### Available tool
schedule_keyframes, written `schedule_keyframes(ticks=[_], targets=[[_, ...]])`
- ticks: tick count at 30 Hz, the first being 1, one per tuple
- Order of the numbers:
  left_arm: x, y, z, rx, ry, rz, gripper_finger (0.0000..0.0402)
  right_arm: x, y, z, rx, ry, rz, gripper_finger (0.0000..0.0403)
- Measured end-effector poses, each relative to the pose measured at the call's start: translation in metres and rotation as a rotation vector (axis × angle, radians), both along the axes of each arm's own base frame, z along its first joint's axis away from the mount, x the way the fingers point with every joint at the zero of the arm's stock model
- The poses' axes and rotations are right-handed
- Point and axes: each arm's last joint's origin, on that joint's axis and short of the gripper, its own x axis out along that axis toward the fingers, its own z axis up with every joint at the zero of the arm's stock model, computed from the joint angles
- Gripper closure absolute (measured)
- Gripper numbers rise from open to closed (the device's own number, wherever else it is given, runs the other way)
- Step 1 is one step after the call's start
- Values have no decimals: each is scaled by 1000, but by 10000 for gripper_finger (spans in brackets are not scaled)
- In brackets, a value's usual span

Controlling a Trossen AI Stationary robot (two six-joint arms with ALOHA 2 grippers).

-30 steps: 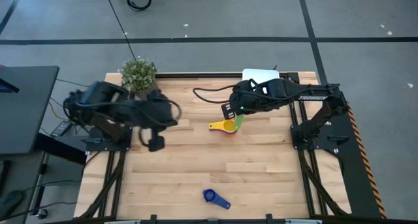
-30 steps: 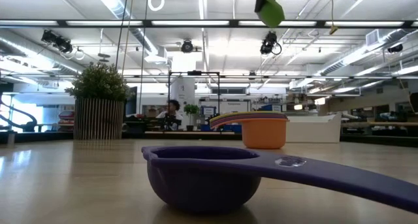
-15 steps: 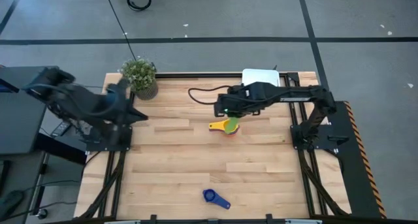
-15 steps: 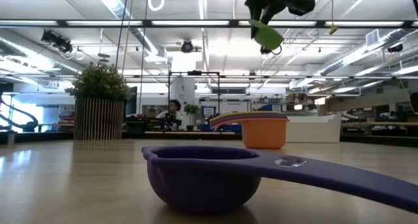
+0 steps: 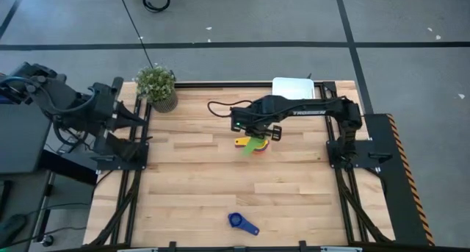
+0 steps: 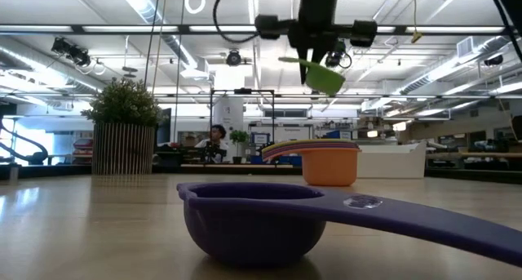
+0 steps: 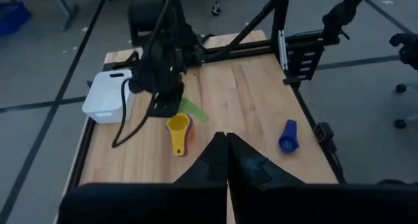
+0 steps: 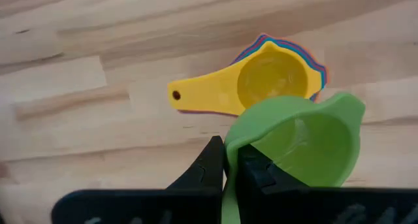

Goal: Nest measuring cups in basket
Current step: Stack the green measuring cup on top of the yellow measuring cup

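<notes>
Item: your right gripper [image 5: 255,137] is up in the air above the worktop [image 5: 220,186], fingers clenched on the green measuring cup [image 8: 297,142], just over the nested stack [image 5: 252,142] with the yellow cup on top. The dark blue cup [image 5: 236,221] lies well apart near the front edge, and the white basket [image 5: 294,87] sits at the back edge. Your left gripper [image 7: 225,160] waits off the worktop's left side, fingers clenched on nothing.

— Where is the green measuring cup [image 8: 300,142] found?
— It is pinched by its handle between the right gripper's [image 8: 227,160] fingers, above the yellow-topped cup stack [image 5: 253,142].
— And the rest?
— The dark blue cup [image 5: 241,222] lies well apart; the white basket [image 5: 293,87] sits beyond.
</notes>
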Motion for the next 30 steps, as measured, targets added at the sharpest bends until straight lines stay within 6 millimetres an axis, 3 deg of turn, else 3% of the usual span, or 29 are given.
schedule_keyframes(ticks=[10,30], targets=[[-7,4,-1,38,-10,-23,399,15,-28,-30,63,50,-82,387],[-31,18,2,18,-67,-27,399,13,-45,-62,147,123,-132,387]])
